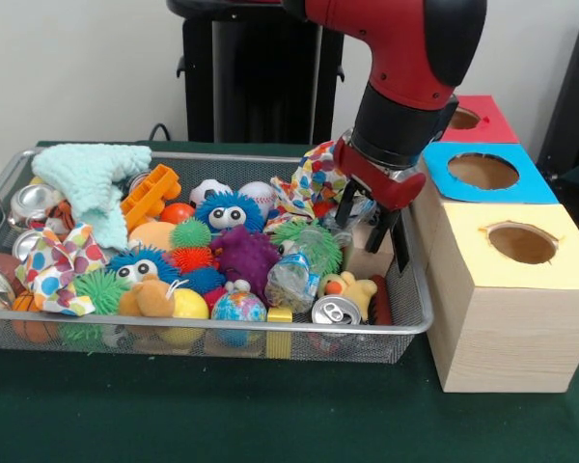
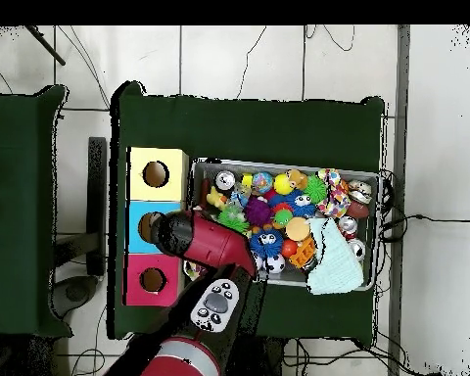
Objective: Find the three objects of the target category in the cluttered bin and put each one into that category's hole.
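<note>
The wire mesh bin (image 1: 420, 323) is packed with toys; it also shows in the overhead view (image 2: 376, 178). One wrinkly clear plastic bottle (image 1: 291, 280) lies near the front right, between a green spiky ball and a silver can. A second clear bottle (image 1: 340, 231) seems to lie just left of my gripper. I see no third. My gripper (image 1: 372, 227) hangs over the bin's right end beside the boxes, open and empty. In the overhead view the arm (image 2: 205, 245) hides it. The red-topped box's hole (image 1: 463, 119) is at the far right (image 2: 153, 280).
The blue-topped box (image 1: 482, 171) and yellow-topped box (image 1: 521, 243) stand against the bin's right side. Silver cans (image 1: 336, 311) (image 1: 34, 201), polka-dot cloths (image 1: 58, 265) (image 1: 314, 183), a teal knitted cloth (image 1: 96, 178) and fuzzy balls fill the bin.
</note>
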You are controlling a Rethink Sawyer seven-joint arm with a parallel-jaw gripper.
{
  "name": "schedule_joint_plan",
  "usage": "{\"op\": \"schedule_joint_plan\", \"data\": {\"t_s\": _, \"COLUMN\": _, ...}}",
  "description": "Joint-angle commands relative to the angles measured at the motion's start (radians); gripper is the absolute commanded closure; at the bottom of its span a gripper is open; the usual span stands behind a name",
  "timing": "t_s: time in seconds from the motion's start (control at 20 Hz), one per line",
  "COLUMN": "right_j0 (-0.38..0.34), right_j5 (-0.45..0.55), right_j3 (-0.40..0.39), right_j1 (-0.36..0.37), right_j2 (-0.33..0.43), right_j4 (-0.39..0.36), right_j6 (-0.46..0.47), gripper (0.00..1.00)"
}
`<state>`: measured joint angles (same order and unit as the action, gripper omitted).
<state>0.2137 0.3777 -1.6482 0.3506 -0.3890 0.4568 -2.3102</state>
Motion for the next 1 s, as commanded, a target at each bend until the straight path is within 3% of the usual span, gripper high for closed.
{"op": "schedule_joint_plan", "data": {"t_s": 0.05, "right_j0": -0.044, "right_j5": 0.074, "right_j3": -0.071, "right_j1": -0.018, "right_j2": 0.171, "right_j4": 0.000, "right_j6": -0.102, "gripper": 0.00}}
{"op": "schedule_joint_plan", "data": {"t_s": 1.0, "right_j0": -0.114, "right_j5": -0.002, "right_j3": -0.115, "right_j1": -0.001, "right_j2": 0.277, "right_j4": -0.022, "right_j6": -0.059, "gripper": 0.00}}
